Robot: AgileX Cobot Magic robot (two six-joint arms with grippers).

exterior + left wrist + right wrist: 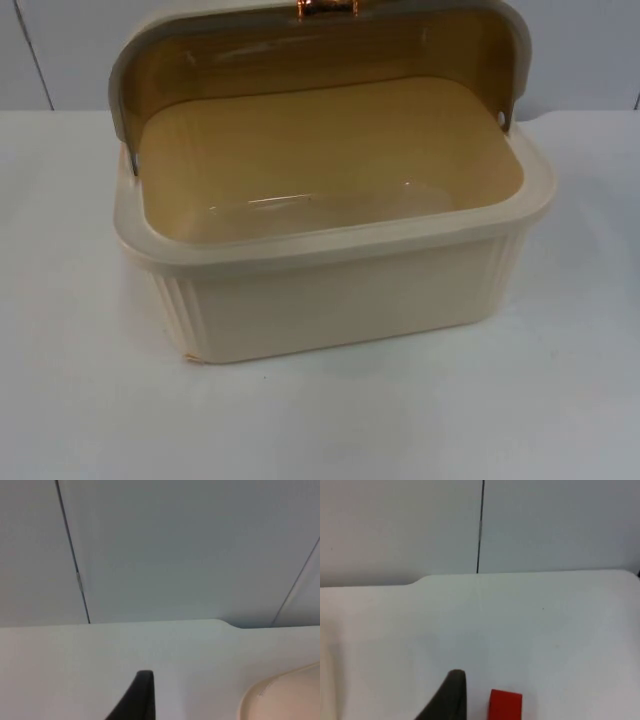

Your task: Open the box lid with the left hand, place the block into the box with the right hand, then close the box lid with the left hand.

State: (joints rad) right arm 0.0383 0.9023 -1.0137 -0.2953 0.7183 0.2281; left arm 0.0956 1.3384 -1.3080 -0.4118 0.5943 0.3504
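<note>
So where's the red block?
The block lies on the white table, right beside the right gripper's fingertip in the right wrist view, outside the box.

A black fingertip (137, 697) of the left pincer stands over the white bench (100, 650). A rounded cream corner of the box (282, 697) lies nearby. Beyond the bench's edge rises the grey partition wall (190, 550).

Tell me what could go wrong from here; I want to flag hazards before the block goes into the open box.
1. The lid stands raised over the box with nothing holding it; it might drop shut before the block arrives.
2. The red block lies on the table right beside the right gripper's fingertip; a slightly off approach could nudge it away.
3. The box's rim lies close to the left gripper's fingertip, so a careless move may bump it.
</note>
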